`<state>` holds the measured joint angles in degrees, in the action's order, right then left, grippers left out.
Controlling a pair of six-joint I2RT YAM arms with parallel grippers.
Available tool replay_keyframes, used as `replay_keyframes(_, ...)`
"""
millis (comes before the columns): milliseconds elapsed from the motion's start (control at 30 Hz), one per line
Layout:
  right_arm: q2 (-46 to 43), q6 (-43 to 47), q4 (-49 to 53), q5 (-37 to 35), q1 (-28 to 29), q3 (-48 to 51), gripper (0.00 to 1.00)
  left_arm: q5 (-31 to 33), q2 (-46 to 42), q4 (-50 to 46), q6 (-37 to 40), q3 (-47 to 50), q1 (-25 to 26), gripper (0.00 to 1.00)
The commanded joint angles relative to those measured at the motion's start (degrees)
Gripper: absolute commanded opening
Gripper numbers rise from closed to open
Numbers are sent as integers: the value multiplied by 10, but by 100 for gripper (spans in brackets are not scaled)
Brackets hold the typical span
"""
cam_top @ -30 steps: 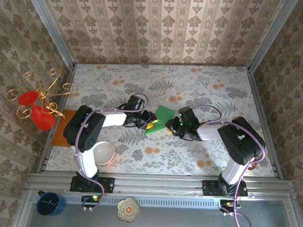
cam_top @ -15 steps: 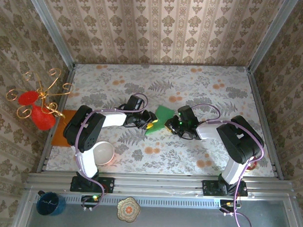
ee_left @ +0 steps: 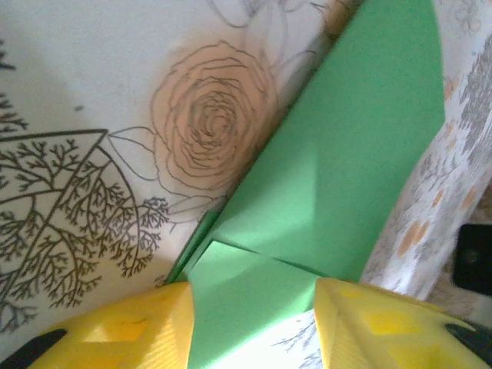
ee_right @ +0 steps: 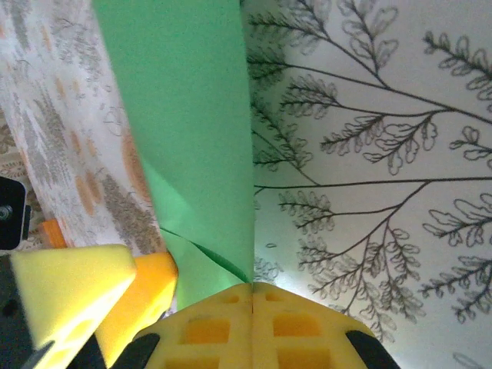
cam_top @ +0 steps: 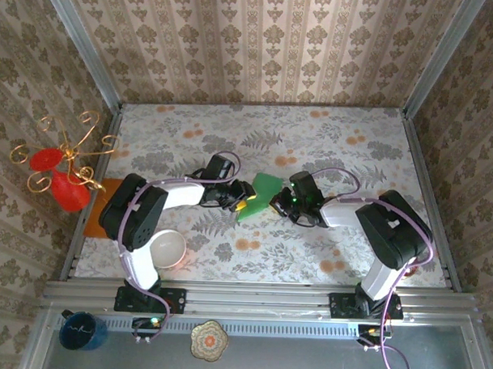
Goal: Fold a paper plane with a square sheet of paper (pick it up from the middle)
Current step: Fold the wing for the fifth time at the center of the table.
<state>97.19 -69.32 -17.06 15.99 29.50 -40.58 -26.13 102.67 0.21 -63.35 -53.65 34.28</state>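
The square sheet of paper (cam_top: 262, 191) is bright green and lies mid-table, folded into overlapping flaps (ee_left: 338, 169). My left gripper (cam_top: 243, 204) is at its left end. In the left wrist view it (ee_left: 254, 327) is open, a yellow finger on each side of a green flap (ee_left: 246, 296) that lies flat between them. My right gripper (cam_top: 280, 203) is at the sheet's right side. In the right wrist view it (ee_right: 252, 296) is shut, its pads pressed together on the sheet's edge (ee_right: 192, 115), which runs down into the seam. The left fingers (ee_right: 69, 288) show beside it.
An orange sheet (cam_top: 97, 216) lies at the table's left edge, partly under the left arm. A white bowl (cam_top: 168, 248) stands near the left base. A gold wire stand with red pieces (cam_top: 59, 168) hangs at the left wall. Patterned walls enclose the table.
My right gripper has closed onto the green sheet's edge. My left gripper's jaws have spread wider over the paper. Both arms have hardly shifted.
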Motion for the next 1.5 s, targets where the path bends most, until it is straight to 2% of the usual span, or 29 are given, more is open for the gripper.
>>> replay_keyframes(0,-43,23,36,-26,0,1,0,56,-54,-56,99,-17,21,53)
replay_keyframes(267,-83,20,66,4,-20,3,0,203,-134,-96,309,-8,87,74)
replay_keyframes(567,-94,-7,73,51,-49,4,0,299,-144,0,495,50,157,74)
replay_keyframes(700,-102,-15,80,65,-65,7,0,331,-136,86,574,83,188,74)
replay_keyframes(1000,-109,-32,82,98,-92,10,0,328,-76,143,674,65,211,66)
replay_keyframes(1467,-110,-35,89,114,-100,12,0,326,-16,192,736,46,215,47)
